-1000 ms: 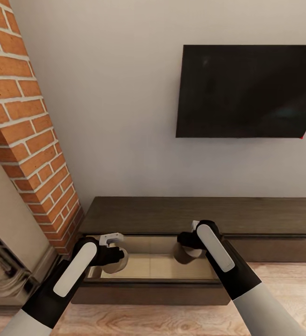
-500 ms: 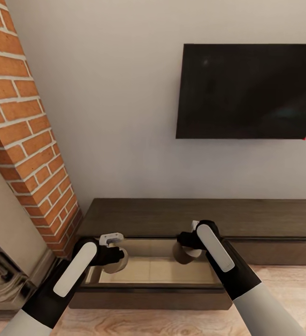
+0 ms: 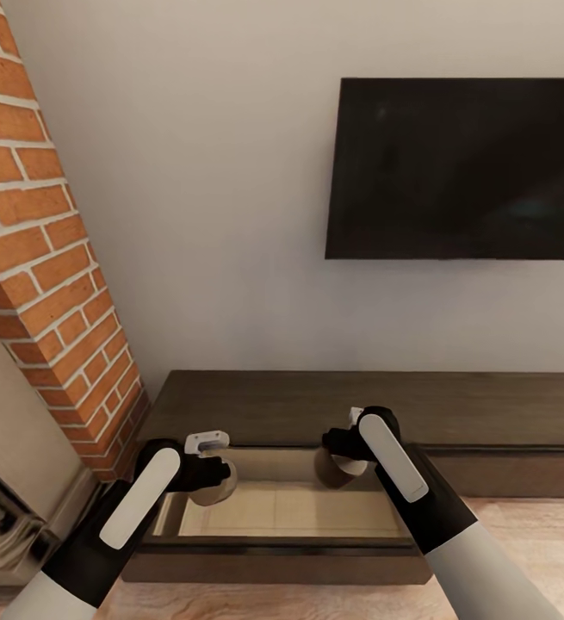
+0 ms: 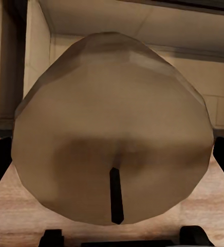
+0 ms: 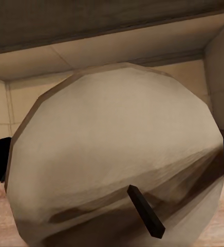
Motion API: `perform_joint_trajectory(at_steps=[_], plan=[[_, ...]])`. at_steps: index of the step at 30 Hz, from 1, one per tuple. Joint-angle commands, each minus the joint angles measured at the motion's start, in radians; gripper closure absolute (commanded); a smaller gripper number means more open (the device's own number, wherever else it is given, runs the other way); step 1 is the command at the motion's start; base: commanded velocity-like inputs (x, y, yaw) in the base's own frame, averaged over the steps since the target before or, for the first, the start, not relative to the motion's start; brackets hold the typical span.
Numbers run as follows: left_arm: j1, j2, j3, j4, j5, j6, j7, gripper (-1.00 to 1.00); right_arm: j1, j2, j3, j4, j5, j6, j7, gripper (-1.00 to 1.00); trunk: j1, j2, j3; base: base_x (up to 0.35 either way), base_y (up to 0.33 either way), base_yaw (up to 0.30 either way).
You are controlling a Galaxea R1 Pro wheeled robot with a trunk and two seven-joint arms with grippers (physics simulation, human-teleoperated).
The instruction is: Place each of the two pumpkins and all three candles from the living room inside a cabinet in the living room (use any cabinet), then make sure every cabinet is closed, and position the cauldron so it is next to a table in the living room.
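A grey wall carries a black TV, with a brick fireplace at the left and plank floor below. Since a second ago the view has moved slightly forward. The cabinet has one open drawer. Over its rear corners, the left gripper clamps a tan candle and the right gripper clamps another candle.
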Motion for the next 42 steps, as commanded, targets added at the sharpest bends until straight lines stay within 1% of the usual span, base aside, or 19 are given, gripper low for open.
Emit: perform_joint_trajectory(at_steps=[1,11,26,32,33,35,38,41,42], plan=[[-0.001,0.001,-0.002,-0.001,0.009,0.001,0.011,1.0,-0.001,-0.001,0.003,-0.001,-0.01,0.001,-0.011,1.0,0.0,-0.001,-0.001,0.187,0.0,0.0],[-0.001,0.0,-0.004,0.0,0.01,0.001,0.011,1.0,-0.001,0.015,0.004,-0.001,0.001,0.0,-0.011,1.0,0.0,-0.001,-0.001,0.085,0.0,0.0],[-0.001,0.0,-0.003,0.002,0.01,0.001,0.011,1.0,-0.001,0.016,0.004,0.0,0.002,0.0,-0.011,1.0,0.0,-0.001,-0.001,0.101,0.0,0.0],[-0.001,0.0,-0.004,0.001,0.011,-0.001,0.012,1.0,-0.001,0.017,0.005,0.004,0.001,0.0,-0.011,1.0,0.0,-0.001,-0.001,0.033,0.0,0.0],[-0.001,0.0,-0.005,0.001,0.011,-0.001,0.012,1.0,-0.001,0.017,0.009,0.009,0.001,0.0,-0.01,1.0,0.0,-0.001,-0.001,0.006,0.0,0.0],[-0.001,0.0,-0.005,0.001,0.01,-0.001,0.013,1.0,-0.001,0.018,0.031,0.031,0.0,0.0,0.005,1.0,0.0,-0.001,-0.001,0.003,0.0,0.0],[-0.001,-0.001,-0.005,0.001,0.01,-0.001,0.013,1.0,-0.001,0.02,0.06,0.064,0.001,0.0,0.044,1.0,0.0,-0.001,-0.001,0.0,0.0,0.0],[-0.001,-0.001,-0.004,0.002,0.011,-0.002,0.014,1.0,-0.001,0.039,0.073,0.105,0.003,0.0,0.067,1.0,0.0,-0.001,-0.001,0.0,0.0,0.0],[-0.001,-0.001,-0.004,0.002,0.012,-0.002,0.014,1.0,-0.001,0.044,0.074,0.116,0.003,0.0,0.069,1.0,0.004,-0.008,-0.004,0.0,0.0,0.0]])
